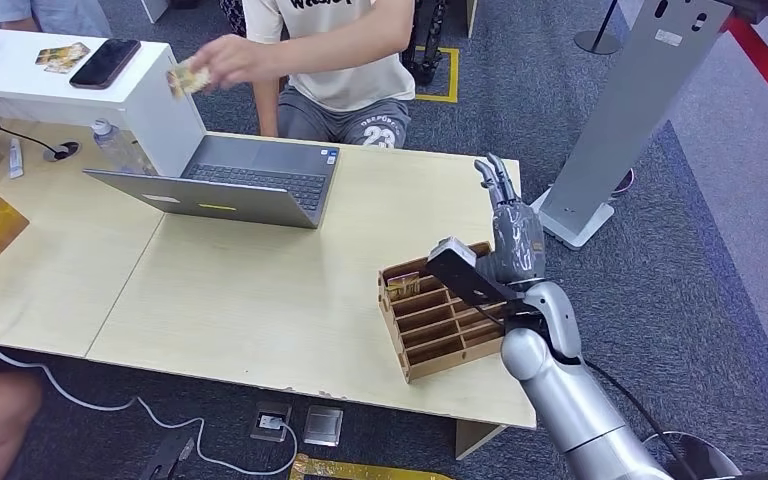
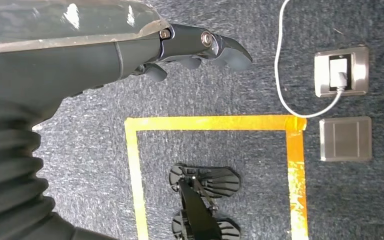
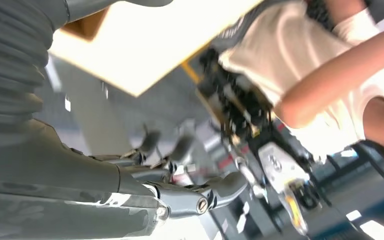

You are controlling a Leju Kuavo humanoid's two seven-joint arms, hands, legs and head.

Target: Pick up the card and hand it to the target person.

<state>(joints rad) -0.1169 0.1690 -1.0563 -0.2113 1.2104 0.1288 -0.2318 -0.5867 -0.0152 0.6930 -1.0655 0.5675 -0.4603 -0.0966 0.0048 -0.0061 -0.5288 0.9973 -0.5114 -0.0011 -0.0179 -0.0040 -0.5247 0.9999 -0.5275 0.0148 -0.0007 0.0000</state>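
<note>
Head view: the person in a white T-shirt (image 1: 335, 50) holds the small yellow-patterned card (image 1: 188, 78) in one hand (image 1: 225, 60) above the white box-shaped stand (image 1: 110, 95) at the far left of the pale wooden tabletop (image 1: 260, 290) — the handover looks complete. The card appears tilted, its long axis running roughly along the tabletop's far edge, though blur hides which face is up.

The silver robot right hand (image 1: 510, 225) is raised at the tabletop's right edge, just beyond the brown slotted wooden card rack (image 1: 440, 320) near the front right corner; its fingers (image 1: 495, 175) stand apart and grasp nothing. The right wrist view confirms spread, empty fingers (image 3: 180, 145).

The grey left hand (image 2: 105, 55) hangs over the dark carpet (image 2: 230, 100), fingers loosely curved with gaps between them, holding nothing.

Risks, as judged — on lowering, the right arm could clip the rack and tip it off the near edge; a sweep toward the grey open laptop (image 1: 250, 180) could strike the person.
</note>
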